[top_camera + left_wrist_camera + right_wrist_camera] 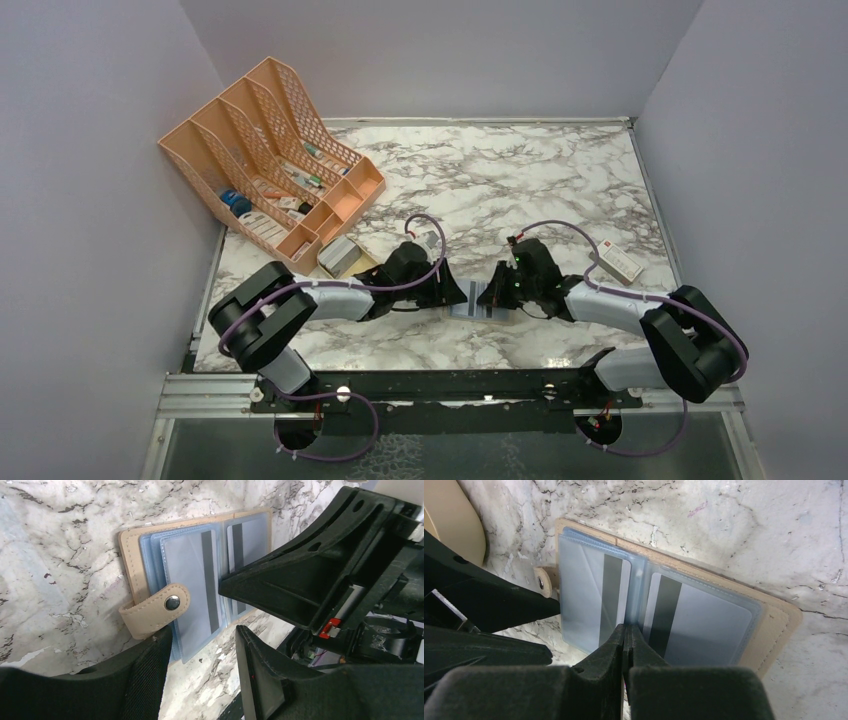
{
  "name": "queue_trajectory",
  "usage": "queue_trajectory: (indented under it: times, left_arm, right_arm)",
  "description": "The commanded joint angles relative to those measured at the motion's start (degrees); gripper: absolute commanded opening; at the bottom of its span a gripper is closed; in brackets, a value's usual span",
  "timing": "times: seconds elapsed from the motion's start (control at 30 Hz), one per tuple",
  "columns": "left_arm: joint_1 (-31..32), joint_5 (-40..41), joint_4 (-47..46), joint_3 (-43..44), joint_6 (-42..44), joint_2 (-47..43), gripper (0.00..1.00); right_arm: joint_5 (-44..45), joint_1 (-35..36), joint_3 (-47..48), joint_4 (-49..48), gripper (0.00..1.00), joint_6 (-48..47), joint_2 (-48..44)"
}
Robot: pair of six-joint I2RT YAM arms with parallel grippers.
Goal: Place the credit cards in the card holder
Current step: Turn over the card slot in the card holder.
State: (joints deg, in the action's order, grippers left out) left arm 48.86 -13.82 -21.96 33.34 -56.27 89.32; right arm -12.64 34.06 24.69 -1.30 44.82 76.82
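Card holder, open flat at 6 o'clock on the table, two cards pocketed; left claw half open at its 9 o'clock, right claw shut on the fold at 3 o'clock; insertion apparently finishing, next likely seating cards fully.

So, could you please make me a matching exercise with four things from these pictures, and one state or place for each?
Things:
1. card holder
2. left gripper
3. right gripper
4. file rack

States or places:
a. far left corner
b. shut tight
c. spread open, lying flat
d. half open

Pairs: 1-c; 2-d; 3-b; 4-a
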Motion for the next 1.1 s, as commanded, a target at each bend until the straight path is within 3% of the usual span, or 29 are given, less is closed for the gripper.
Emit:
queue_trajectory:
  times: [0.0,0.43,1.07]
  left_arm:
    - [-0.06,-2.16,-2.29,0.69,-1.61,1.7,0.52]
    - [0.53,-2.74,-3.36,1.07,-2.92,3.06,0.52]
    - [1.12,-1.51,-3.36,1.26,-1.83,-2.07,0.5]
  right_arm:
    - [1.22,0.29,-1.92,1.3,0.01,-0.26,1.22]
    - [1.24,0.3,-2.32,0.84,0.01,-0.17,1.14]
    - [1.5,0.3,-1.95,1.87,0.04,-0.43,-1.4]
